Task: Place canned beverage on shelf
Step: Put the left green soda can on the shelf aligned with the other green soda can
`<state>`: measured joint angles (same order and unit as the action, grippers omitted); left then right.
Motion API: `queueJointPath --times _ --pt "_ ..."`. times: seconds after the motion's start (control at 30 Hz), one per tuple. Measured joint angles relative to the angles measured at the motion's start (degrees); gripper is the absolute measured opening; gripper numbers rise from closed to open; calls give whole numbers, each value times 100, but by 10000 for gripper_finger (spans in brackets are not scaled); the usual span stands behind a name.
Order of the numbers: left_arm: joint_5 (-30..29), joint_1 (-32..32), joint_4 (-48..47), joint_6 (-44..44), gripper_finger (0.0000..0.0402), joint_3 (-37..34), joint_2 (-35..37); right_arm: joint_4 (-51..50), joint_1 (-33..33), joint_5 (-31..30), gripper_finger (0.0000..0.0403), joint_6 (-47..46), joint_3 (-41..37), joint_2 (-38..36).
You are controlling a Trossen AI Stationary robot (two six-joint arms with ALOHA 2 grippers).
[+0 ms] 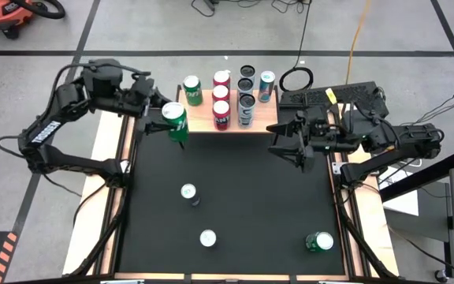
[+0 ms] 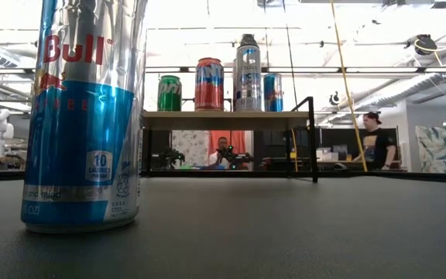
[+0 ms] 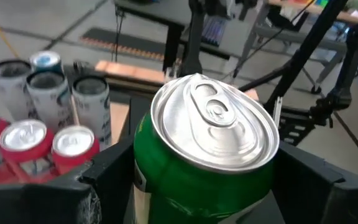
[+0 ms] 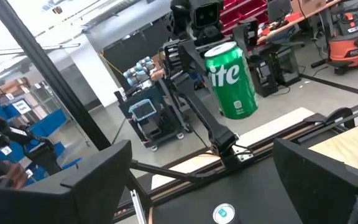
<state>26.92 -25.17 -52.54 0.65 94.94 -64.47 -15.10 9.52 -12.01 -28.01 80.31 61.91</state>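
Left jaws clamped on a green aluminium soda can, lifted off the black desk, just beside the left front corner of the small light-wood shelf on black legs. Right jaws spread wide, empty, hovering past the shelf's right front corner. Open wood only along the shelf's front-left and front-right strips; red, silver and blue cans crowding the rest.

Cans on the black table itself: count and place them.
3: one can mid-table, one nearer the edge opposite the shelf, a green can at that edge's right corner.
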Motion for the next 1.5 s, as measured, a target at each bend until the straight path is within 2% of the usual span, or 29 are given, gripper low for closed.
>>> queueJointPath --times 0.13,0.3,0.57,0.83,1.2,1.5 --pt "-8 -92 969 -43 302 -853 282 0 0 2 368 -38 0 31" --pt "17 -744 1512 -611 302 -1544 343 30 0 2 368 -183 0 29" --pt "1329 -1779 2134 -1296 302 -2247 -92 9 0 2 368 -284 -1 29" --pt "1956 -2286 2499 -1500 302 -2335 -665 7 -2 -105 368 -122 0 29" --pt "1837 -2471 2361 -1755 302 -2336 -1096 8 -7 -181 368 -109 0 29" --pt "1849 -2500 2132 -1900 302 -2337 -1105 9 -7 -188 368 -123 0 29"
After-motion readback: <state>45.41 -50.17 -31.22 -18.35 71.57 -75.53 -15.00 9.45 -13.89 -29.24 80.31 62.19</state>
